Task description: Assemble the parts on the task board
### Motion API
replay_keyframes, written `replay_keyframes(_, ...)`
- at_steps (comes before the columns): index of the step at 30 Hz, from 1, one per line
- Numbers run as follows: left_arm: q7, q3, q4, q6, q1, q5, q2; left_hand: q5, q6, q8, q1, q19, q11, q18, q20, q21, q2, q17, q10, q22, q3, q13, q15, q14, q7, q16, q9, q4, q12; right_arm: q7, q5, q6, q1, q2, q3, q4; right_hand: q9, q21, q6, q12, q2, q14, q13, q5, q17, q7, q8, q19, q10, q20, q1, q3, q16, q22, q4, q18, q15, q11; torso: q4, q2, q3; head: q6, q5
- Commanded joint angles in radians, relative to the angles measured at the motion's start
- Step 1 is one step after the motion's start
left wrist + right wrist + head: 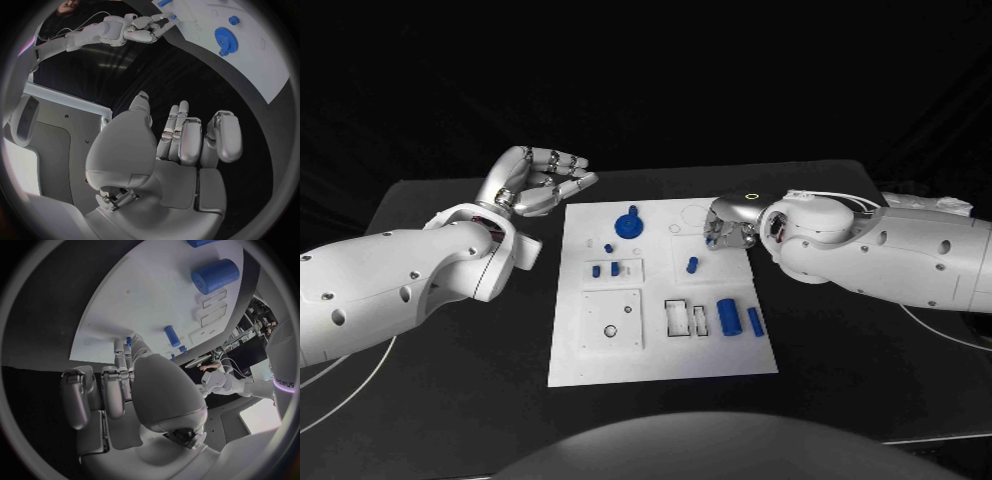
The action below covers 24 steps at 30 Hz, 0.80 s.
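left hand (181, 145) sits over the black table (187, 75), palm facing the camera, fingers (190, 140) loosely curled inward with nothing in them, no contact with anything. task board (262, 55) lies well apart from it, beyond the fingertips. on the board: a blue gear (226, 39), a small round blue part (234, 20) near it. right hand (147, 30) reaches to the board's far end, fingertips at a small blue part (164, 3); whether it is touching cannot be told.

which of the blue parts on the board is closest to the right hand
The small blue peg lying just below the right hand near the task board's right side; the blue gear and big cylinder lie farther off.
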Motion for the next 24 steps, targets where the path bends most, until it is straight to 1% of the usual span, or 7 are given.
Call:
replay_keyframes(1,0.007,0.001,0.003,-0.001,0.0,0.005,0.0,-0.002,0.008,-0.007,0.001,-0.002,0.002,0.011,-0.001,-0.004,0.01,0.0,0.005,0.174,0.005,0.001,-0.003,-0.001,-0.002,-0.002,-0.001,0.0,-0.004,-0.023,-0.019,0.038,-0.003,0.006,-0.001,-0.005,0.0,0.005,0.014,-0.008,0.001,0.104,-0.006,-0.005,0.263,-0.003,-0.001,0.104,0.017,-0.01,0.011,0.009,0.004,0.263,0.0,-0.014,-0.01,-0.001,-0.0006,0.0,0.0011,0.0,0.002)
replay_keyframes(5,0.005,0.001,0.004,0.0,0.0,0.005,-0.001,-0.002,0.008,-0.007,0.002,-0.002,0.002,0.011,-0.001,-0.004,0.012,0.0,0.006,0.174,0.006,0.001,-0.003,-0.001,-0.002,-0.002,-0.001,0.0,-0.004,-0.031,-0.019,0.052,-0.004,0.01,-0.001,-0.007,0.002,0.005,0.029,-0.012,0.002,0.104,-0.008,-0.005,0.263,-0.006,0.002,0.104,0.03,-0.014,0.016,0.017,0.004,0.263,0.0,-0.014,-0.014,-0.005,0.0003,0.0,0.0009,-0.002,0.005)
replay_keyframes(8,0.004,0.001,0.004,0.0,0.0,0.005,-0.002,-0.002,0.008,-0.007,0.002,-0.002,0.002,0.011,-0.001,-0.005,0.013,0.0,0.006,0.174,0.006,0.001,-0.003,-0.001,-0.002,-0.003,-0.001,0.0,-0.004,-0.035,-0.02,0.059,-0.005,0.012,-0.001,-0.009,0.003,0.005,0.04,-0.015,0.004,0.104,-0.009,-0.004,0.263,-0.009,0.005,0.104,0.04,-0.017,0.021,0.025,0.004,0.263,-0.002,-0.014,-0.017,-0.009,-0.001,0.0,0.0007,-0.003,0.009)
replay_keyframes(11,0.004,0.001,0.004,0.001,0.0,0.005,-0.002,-0.002,0.008,-0.007,0.002,-0.002,0.002,0.011,-0.001,-0.005,0.013,0.0,0.006,0.174,0.006,0.001,-0.003,-0.001,-0.002,-0.003,-0.001,0.0,-0.004,-0.038,-0.021,0.067,-0.005,0.013,-0.001,-0.009,0.005,0.005,0.054,-0.018,0.006,0.104,-0.009,-0.004,0.263,-0.013,0.009,0.104,0.055,-0.02,0.03,0.036,0.004,0.263,-0.005,-0.014,-0.02,-0.012,0.0001,0.0,0.0004,-0.003,0.01)
replay_keyframes(15,0.004,0.001,0.004,0.001,0.0,0.005,-0.002,-0.002,0.008,-0.008,0.002,-0.002,0.002,0.011,-0.002,-0.005,0.016,0.0,0.006,0.174,0.007,0.001,-0.003,-0.001,-0.002,-0.003,-0.001,0.0,-0.004,-0.04,-0.026,0.069,-0.006,0.014,-0.001,-0.008,0.008,0.005,0.071,-0.021,0.008,0.104,-0.009,-0.004,0.263,-0.017,0.014,0.104,0.076,-0.024,0.037,0.047,0.004,0.263,-0.009,-0.014,-0.024,-0.016,-0.0005,-0.001,0.0003,-0.003,0.01)
replay_keyframes(18,0.004,0.001,0.004,0.002,0.0,0.005,-0.003,-0.002,0.008,-0.008,0.002,-0.002,0.002,0.012,-0.002,-0.006,0.019,0.0,0.006,0.174,0.007,0.001,-0.003,0.0,-0.002,-0.003,-0.001,0.0,-0.004,-0.039,-0.029,0.058,-0.006,0.014,-0.001,-0.007,0.01,0.005,0.082,-0.023,0.01,0.104,-0.009,-0.004,0.263,-0.019,0.017,0.104,0.09,-0.026,0.042,0.056,0.004,0.263,-0.012,-0.014,-0.026,-0.019,-0.0003,0.0,0.0003,-0.003,0.007)
replay_keyframes(24,0.005,0.001,0.005,0.001,0.0,0.005,-0.004,-0.002,0.008,-0.008,0.002,-0.002,0.002,0.012,-0.002,-0.006,0.019,0.0,0.006,0.174,0.007,0.001,-0.003,0.0,-0.002,-0.003,-0.001,0.0,-0.004,-0.027,-0.032,0.014,-0.007,0.011,-0.001,-0.001,0.011,0.005,0.091,-0.029,0.012,0.104,-0.009,-0.003,0.263,-0.019,0.019,0.104,0.105,-0.027,0.046,0.067,0.004,0.263,-0.015,-0.014,-0.025,-0.02,0.0004,0.0,0.0004,-0.003,0.009)
